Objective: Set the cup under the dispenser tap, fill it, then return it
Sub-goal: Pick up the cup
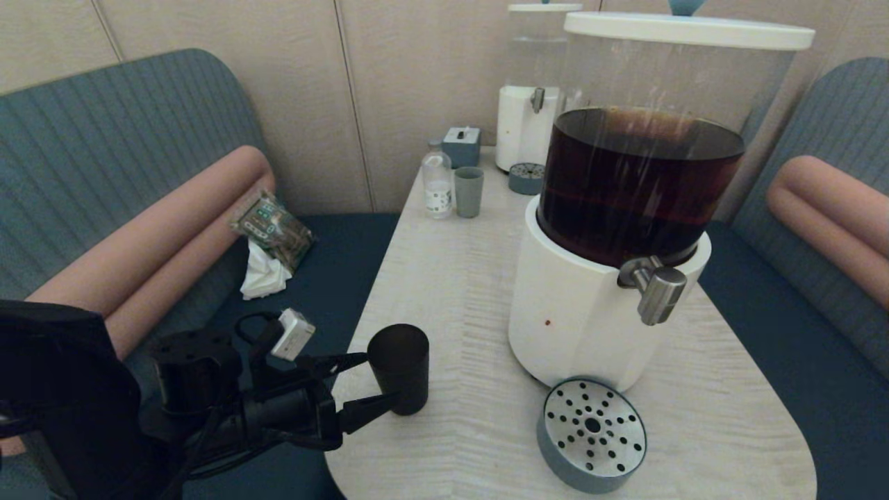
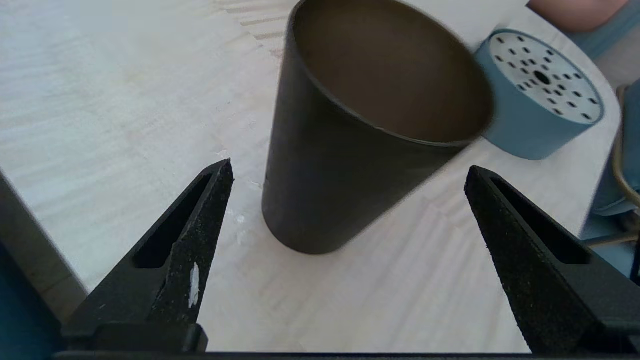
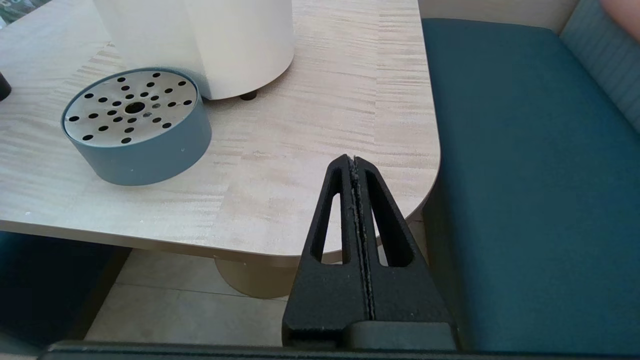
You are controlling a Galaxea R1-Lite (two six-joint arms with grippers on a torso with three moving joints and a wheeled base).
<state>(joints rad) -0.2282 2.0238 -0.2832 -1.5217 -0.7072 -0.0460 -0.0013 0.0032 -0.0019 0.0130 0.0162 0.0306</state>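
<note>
While the left gripper stands spread wide, empty, the cup sits upright on the table just ahead, between its fingertips, untouched. Advance level, centre it, close mid-wall; dispenser tap lies well beyond. Right gripper: clenched, empty, parked off the table's edge.

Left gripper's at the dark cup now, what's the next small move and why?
Probably ease the left gripper forward a little, then close. It is open, the fingertips flank the empty, upright dark cup without touching, and sit short of its middle.
</note>
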